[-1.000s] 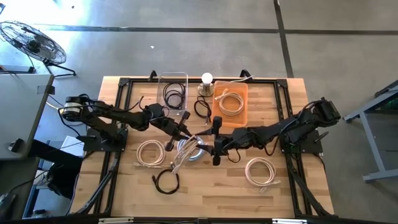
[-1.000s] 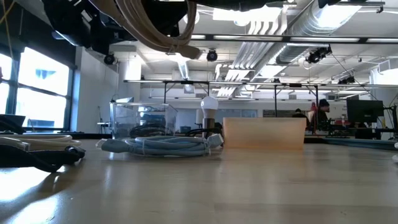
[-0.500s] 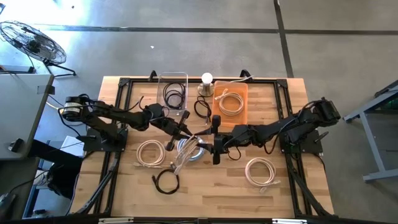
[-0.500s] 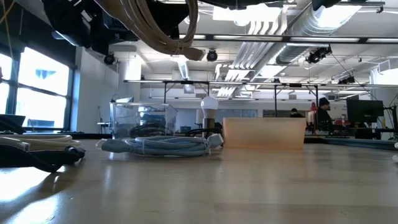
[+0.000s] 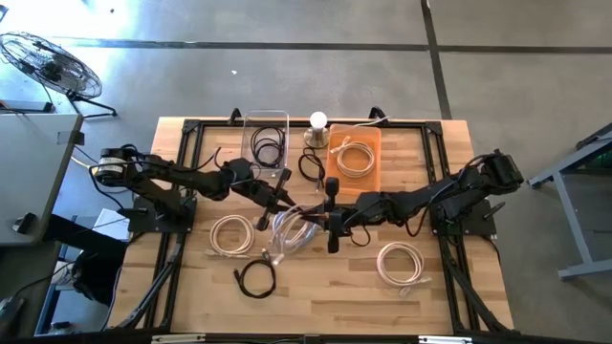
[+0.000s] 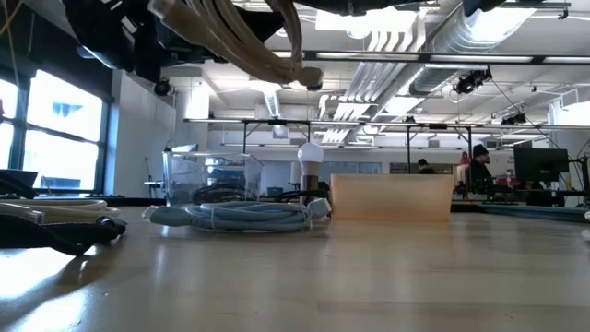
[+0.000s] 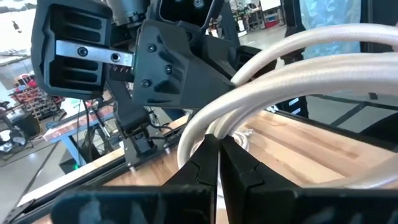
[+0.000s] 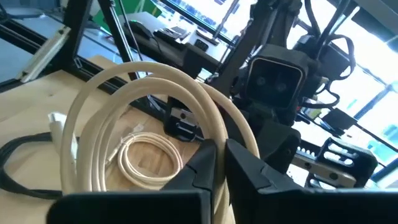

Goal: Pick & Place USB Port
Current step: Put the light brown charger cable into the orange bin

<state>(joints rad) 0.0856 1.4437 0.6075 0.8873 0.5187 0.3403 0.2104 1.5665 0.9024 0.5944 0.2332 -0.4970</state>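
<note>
A cream USB cable coil [image 5: 290, 229] hangs above the table's middle and shows at the top of the low view as the cream coil [image 6: 241, 37]. My left gripper [image 5: 289, 204] reaches in from the table's left and is shut on the coil, as the left wrist view of the gripper [image 7: 217, 149] shows. My right gripper [image 5: 324, 217] comes from the right and is shut on the same coil, seen up close at the gripper [image 8: 219, 152]. A blue-grey cable coil [image 6: 232, 216] lies flat on the table under them. My left gripper pinches several cream strands [image 7: 210, 127] of the coil between its two fingers. The coil is lifted clear of the table and arches away from the fingers. My right gripper pinches the coil's strands [image 8: 215, 132] between its two fingers, on the side opposite my left gripper. The loop stands out ahead of the fingers, clear of the table.
At the far edge stand a clear bin [image 5: 267, 135] with a black cable, a light bulb [image 5: 317, 122] and an orange tray [image 5: 355, 159] holding a cream coil. More coils lie at the near left [image 5: 229, 235], near right [image 5: 402, 263] and near middle, where a black one [image 5: 256, 279] rests.
My right gripper has shut on the cream coil. The coil has shifted a little between the two grippers and stays lifted above the table.
</note>
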